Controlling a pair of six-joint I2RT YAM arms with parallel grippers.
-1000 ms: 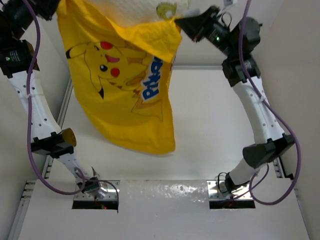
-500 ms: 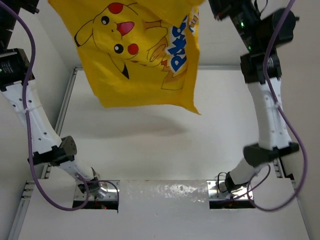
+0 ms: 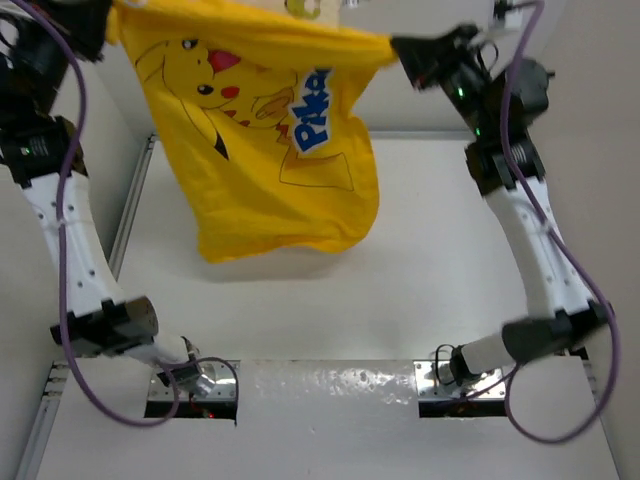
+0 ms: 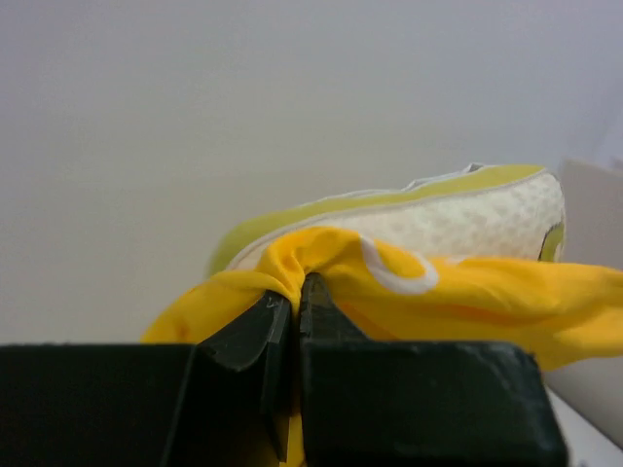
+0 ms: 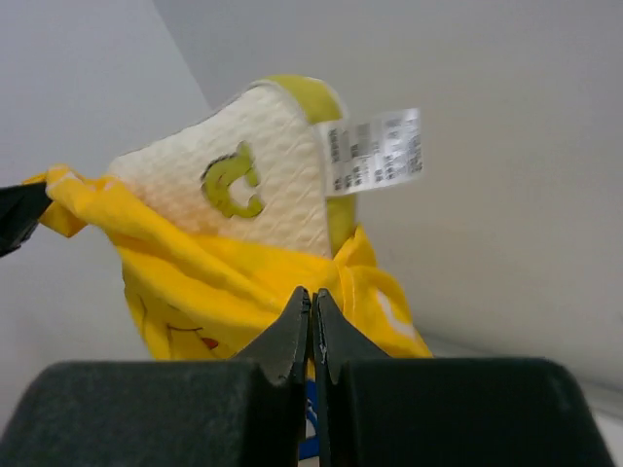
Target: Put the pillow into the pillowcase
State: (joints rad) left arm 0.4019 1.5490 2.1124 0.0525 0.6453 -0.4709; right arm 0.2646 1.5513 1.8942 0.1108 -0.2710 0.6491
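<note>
The yellow pillowcase [image 3: 270,140] with the Pikachu print hangs in the air above the table, stretched between both grippers. My left gripper [image 3: 105,22] is shut on its top left edge, and the pinched fabric [image 4: 282,263] shows in the left wrist view. My right gripper [image 3: 400,48] is shut on its top right edge [image 5: 321,282]. The white pillow [image 5: 258,161] sticks out of the case's open top, with a yellow seam and a white label [image 5: 375,148]. It also shows in the left wrist view [image 4: 467,219] and as a small part at the top edge of the top view [image 3: 315,8].
The white table [image 3: 430,260] lies below the hanging case, with white walls [image 3: 100,130] on both sides and behind. Metal rails [image 3: 125,225] run along the left edge. The arm bases [image 3: 190,380] sit at the near edge.
Both grippers have moved up and then down again with the case, which swings. Less of the pillow shows above the case's opening than one second ago.
</note>
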